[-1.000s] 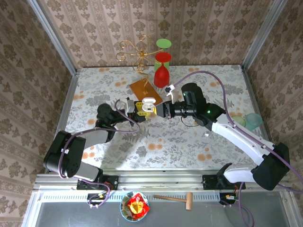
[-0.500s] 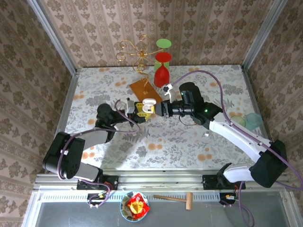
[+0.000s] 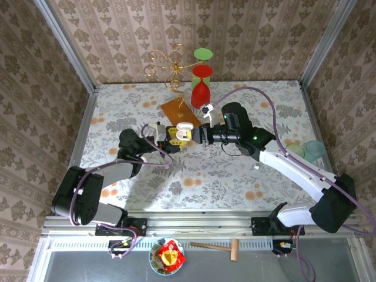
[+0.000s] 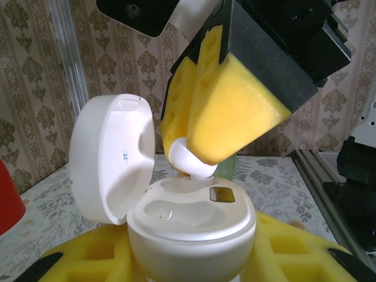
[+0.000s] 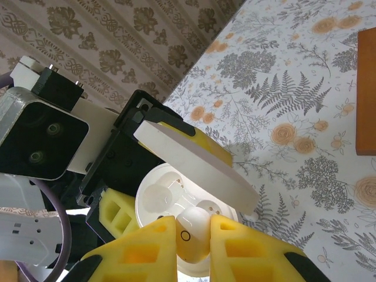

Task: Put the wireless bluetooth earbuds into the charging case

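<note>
Your right jaws pinch one white earbud (image 5: 192, 234) over one open charging case (image 4: 191, 235), clamped in your left jaws; lid print (image 4: 124, 156) unreadable.

Case (image 3: 184, 127) between left gripper (image 3: 170, 138), right gripper (image 3: 200, 135)

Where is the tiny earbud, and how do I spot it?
Look at the middle of the flowery table, where the left gripper holds a round white charging case with its lid flipped open. At the case's top, the right gripper pinches the earbud between yellow pads: it is the tiny smooth white nub, far smaller than the case.
</note>
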{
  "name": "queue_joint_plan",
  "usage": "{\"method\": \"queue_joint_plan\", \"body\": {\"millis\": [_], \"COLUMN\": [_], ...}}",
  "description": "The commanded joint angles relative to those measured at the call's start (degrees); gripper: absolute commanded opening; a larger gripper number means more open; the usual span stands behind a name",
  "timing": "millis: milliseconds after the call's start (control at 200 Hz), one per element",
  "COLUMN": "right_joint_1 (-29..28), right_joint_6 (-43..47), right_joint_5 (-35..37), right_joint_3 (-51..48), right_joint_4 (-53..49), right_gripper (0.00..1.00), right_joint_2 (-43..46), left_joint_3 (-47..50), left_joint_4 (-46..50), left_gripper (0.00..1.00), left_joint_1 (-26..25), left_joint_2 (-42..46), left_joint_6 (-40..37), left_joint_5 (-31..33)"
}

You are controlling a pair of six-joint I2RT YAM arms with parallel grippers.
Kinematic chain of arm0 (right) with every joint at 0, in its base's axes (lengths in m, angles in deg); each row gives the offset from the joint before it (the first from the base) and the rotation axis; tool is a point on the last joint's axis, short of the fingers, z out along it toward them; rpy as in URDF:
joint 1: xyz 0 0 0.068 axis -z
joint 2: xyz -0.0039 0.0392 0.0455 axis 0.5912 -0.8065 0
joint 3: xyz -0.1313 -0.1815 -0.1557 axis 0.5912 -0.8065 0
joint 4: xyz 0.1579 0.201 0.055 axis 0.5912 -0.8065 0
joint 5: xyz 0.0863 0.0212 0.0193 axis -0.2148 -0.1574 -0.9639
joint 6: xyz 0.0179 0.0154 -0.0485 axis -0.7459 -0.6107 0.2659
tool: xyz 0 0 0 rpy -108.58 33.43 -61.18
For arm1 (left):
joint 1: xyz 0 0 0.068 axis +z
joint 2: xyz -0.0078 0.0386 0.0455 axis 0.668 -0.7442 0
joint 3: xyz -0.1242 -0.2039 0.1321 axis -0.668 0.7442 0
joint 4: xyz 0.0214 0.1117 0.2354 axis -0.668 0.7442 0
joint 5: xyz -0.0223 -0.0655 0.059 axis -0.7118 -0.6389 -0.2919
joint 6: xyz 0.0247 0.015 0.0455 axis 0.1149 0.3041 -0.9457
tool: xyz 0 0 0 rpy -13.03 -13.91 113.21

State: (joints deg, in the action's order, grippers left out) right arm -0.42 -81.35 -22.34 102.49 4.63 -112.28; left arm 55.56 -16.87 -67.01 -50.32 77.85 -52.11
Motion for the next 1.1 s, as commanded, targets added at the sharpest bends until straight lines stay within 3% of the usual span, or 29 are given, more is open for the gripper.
{"method": "queue_joint_plan", "body": {"millis": [0,535,860,1095], "right_joint_1": [-0.2,-0.7,-0.7,0.5], "right_joint_6": [1.7,1.3,3.0,-2.4], "right_joint_5": [1.3,2.1,1.6,13.9], "right_joint_3": [1.4,3.1,-3.8,-13.4], "right_joint_4": [-3.1,-3.8,4.2,9.7], "right_gripper": [0.17,0.39,0.59,0.61], "right_joint_2": [-0.4,0.1,7.7,11.6], "left_joint_3": [-0.7,-0.3,1.1,3.1], "left_joint_4": [-2.1,-2.3,-3.1,-3.8], "left_gripper": [0.27,0.27,0.27,0.27], "left_joint_1": [-0.3,-0.3,1.0,3.6], "left_joint_2": [1.3,1.2,1.4,4.1], "left_joint_6": [0.3,0.2,-0.9,-2.8], "left_joint_5": [-2.0,-1.6,1.5,8.9]}}
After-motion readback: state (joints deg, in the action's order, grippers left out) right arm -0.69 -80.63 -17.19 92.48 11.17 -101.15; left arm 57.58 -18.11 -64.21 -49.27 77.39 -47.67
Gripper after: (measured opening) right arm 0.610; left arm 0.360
